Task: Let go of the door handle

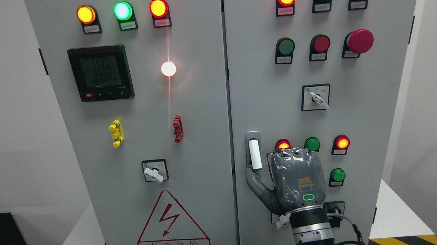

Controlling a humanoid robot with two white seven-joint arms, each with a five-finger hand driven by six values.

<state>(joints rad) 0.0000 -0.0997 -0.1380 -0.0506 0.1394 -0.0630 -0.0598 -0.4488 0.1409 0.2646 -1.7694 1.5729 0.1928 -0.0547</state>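
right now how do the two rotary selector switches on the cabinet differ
The left-door selector switch sits low on its door, below the yellow and red clips; the right-door selector switch sits higher, above the robot's right hand. The left one's white knob is broad and chunky; the right one's is a thin lever. The left plate looks plain, while the right plate carries small markings at its top. Both have white knobs on black-framed square plates, pointing down and right.

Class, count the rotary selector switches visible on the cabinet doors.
2 clearly: one low on the left door, one mid-right door. A third may sit hidden behind the right hand, bottom right.
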